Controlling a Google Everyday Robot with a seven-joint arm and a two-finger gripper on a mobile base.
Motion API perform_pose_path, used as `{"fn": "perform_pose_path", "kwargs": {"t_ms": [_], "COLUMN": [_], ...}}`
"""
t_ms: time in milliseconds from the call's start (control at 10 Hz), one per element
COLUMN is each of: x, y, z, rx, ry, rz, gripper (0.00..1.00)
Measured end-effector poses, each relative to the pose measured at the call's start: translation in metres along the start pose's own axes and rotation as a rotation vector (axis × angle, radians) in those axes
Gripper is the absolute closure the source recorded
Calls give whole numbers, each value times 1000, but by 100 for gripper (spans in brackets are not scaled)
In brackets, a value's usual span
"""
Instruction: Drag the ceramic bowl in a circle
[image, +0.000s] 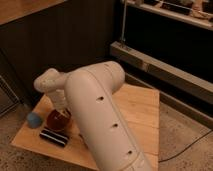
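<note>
Wooden table (137, 107), glossy red-orange ceramic bowl (53, 122), claw (62, 115) at it, grip impossible to tell.

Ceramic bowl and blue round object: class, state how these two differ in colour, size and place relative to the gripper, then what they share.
Colour: the ceramic bowl is glossy red-orange; the blue round object is blue. Size: the bowl is wider than the blue object. Position: the gripper reaches down at the bowl, while the blue object sits apart beside it. Shared: both are round and rest on the wooden table.
</note>
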Motion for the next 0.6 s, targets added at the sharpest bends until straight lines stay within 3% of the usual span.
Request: {"fn": "perform_pose_path", "kwargs": {"t_ms": [600], "x": [-85], "y": [23], "z": [-17], "rx": [55], "ry": [-49], "rz": [-62], "gripper": [100]}}
